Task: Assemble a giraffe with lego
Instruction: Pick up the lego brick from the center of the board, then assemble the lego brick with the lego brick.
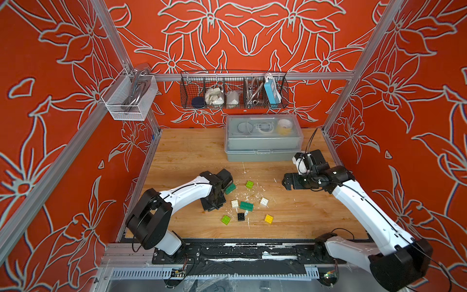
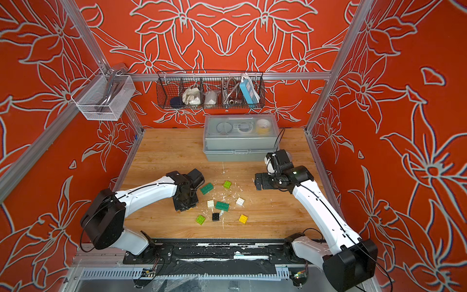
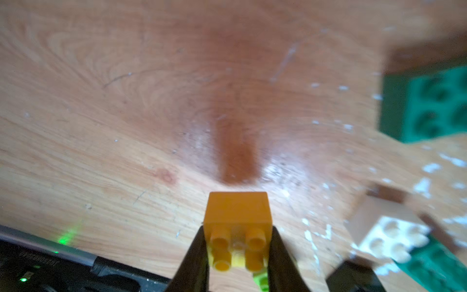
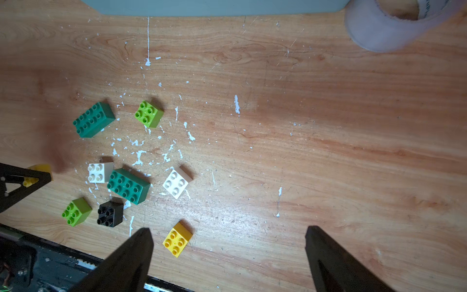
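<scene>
My left gripper [image 3: 238,228] is shut on a yellow brick [image 3: 238,209], its studs facing the left wrist camera, low over the wooden table [image 1: 316,217]. In both top views the left gripper [image 1: 213,202] [image 2: 184,202] covers that brick. The other lego lies loose to its right: two dark green bricks [image 1: 230,188] [image 1: 246,206], two lime ones [image 1: 250,184] [image 1: 225,219], two white ones [image 1: 234,203] [image 1: 264,201], a black one [image 1: 241,216] and a second yellow one [image 1: 269,218]. No giraffe is in view. My right gripper [image 1: 288,180] [image 4: 228,231] hangs open and empty, right of the bricks.
A grey lidded box [image 1: 262,141] stands at the back of the table. A wire basket [image 1: 233,91] and a mesh basket [image 1: 129,98] hang on the frame. A translucent roll [image 4: 386,27] sits near the box. White flecks litter the wood around the bricks.
</scene>
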Controlling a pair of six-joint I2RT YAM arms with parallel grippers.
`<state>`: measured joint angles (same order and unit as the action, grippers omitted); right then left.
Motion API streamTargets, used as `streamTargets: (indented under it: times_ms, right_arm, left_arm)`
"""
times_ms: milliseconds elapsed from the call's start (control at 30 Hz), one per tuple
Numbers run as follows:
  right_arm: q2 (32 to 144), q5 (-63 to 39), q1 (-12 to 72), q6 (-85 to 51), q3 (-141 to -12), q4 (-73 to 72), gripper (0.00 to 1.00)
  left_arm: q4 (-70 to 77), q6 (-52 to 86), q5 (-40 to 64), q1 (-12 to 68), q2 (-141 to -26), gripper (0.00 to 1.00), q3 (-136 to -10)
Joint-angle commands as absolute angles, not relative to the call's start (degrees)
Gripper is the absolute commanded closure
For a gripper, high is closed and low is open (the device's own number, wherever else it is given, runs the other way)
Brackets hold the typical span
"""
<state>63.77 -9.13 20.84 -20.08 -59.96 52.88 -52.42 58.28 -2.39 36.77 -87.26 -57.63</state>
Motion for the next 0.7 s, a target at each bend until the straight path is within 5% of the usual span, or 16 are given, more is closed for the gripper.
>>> streamTargets:
  times_ms: [0, 667]
  right_arm:
    - [61.85, -12.47, 19.25, -22.71, -57.62, 54.97, 0.0]
    - [61.46, -13.98, 16.3, -21.81, -58.61, 57.83, 0.0]
  left_arm:
    - [-56.73, 52.85, -2.27, 39.84, -89.91, 0.95, -65.08]
    - [-55.11, 52.02, 0.63, 45.53, -104.02, 0.97, -75.28]
